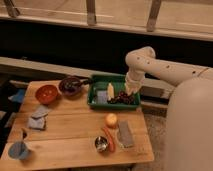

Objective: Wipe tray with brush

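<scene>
The gripper (pixel 131 93) hung low over the right end of the tray (pixel 100 78); its state could not be told. A bunch of dark grapes (pixel 120 98) seemed to lie in the tray just left of it. Strokes would best stay short and flat, as a yellow piece (pixel 110 91) and a grey-blue block (pixel 101 97) crowded the tray's floor. The purple bowl (pixel 71 86) sat just left.

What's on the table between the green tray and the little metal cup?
In the camera view, a round yellow-orange object lies between the tray and the metal cup. The gripper is at the tray's right end.
</scene>
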